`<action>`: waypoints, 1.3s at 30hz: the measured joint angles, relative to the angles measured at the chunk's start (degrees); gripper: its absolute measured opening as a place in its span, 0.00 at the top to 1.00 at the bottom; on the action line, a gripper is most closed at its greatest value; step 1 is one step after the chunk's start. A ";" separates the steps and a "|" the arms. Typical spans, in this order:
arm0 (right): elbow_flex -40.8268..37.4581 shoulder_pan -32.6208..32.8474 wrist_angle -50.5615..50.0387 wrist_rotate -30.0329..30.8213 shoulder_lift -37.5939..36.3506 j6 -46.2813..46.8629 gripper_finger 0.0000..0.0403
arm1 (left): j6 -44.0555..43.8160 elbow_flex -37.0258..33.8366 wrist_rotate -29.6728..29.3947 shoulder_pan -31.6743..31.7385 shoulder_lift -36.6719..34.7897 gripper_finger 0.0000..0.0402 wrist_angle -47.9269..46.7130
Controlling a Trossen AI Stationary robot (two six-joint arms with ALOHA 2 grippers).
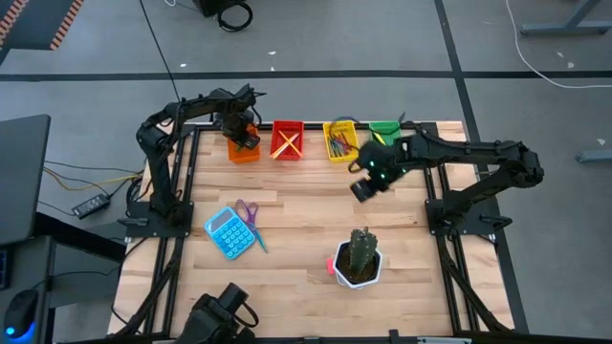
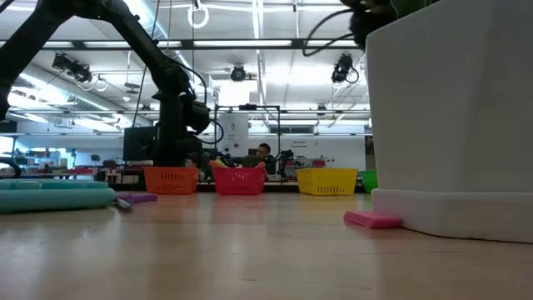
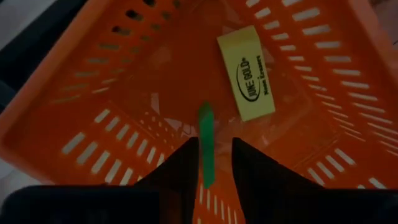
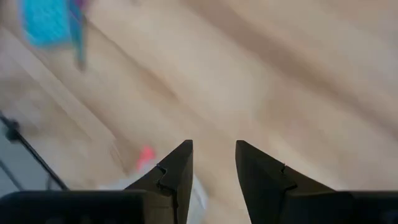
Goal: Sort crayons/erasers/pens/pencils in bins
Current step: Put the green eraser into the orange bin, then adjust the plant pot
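High view: The left tool (image 1: 244,134) is positioned directly over the orange bin (image 1: 243,151) at the far edge of the worktop (image 1: 306,205). The red bin (image 1: 287,139), yellow bin (image 1: 340,140) and green bin (image 1: 384,128) stand in a row beside it, toward the right arm. The right tool (image 1: 363,187) hangs over bare worktop just in front of the yellow and green bins. A blue calculator (image 1: 227,232) and purple scissors (image 1: 251,222) lie well in front of the left tool. A white cactus pot (image 1: 359,264) stands in front of the right tool.

Low view: A pink eraser (image 2: 372,219) lies on the worktop, touching the base of the pot.

Left wrist view: The left tool's fingers (image 3: 177,171) stand slightly apart. A green eraser (image 3: 206,144) stands upright in the gap between them; contact cannot be determined. A yellow eraser (image 3: 246,72) lies flat on the bin floor just beyond the fingertips.

Right wrist view: The right tool's fingers (image 4: 177,168) stand apart with nothing between them. The pink eraser shows beyond them, beside the pot.
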 joint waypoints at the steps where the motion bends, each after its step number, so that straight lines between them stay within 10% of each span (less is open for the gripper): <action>1: 0.00 1.24 -2.61 -0.49 -0.24 1.75 0.69 | 0.00 0.00 0.00 -0.07 0.00 0.73 -0.12; 23: 0.00 42.13 -10.36 6.56 -5.06 50.55 0.69 | -1.50 0.00 -0.83 -0.76 -8.57 0.39 -1.58; 39: -3.30 47.51 -6.35 15.48 1.47 64.91 0.69 | -9.33 0.03 -0.82 -3.55 -28.29 0.46 -0.97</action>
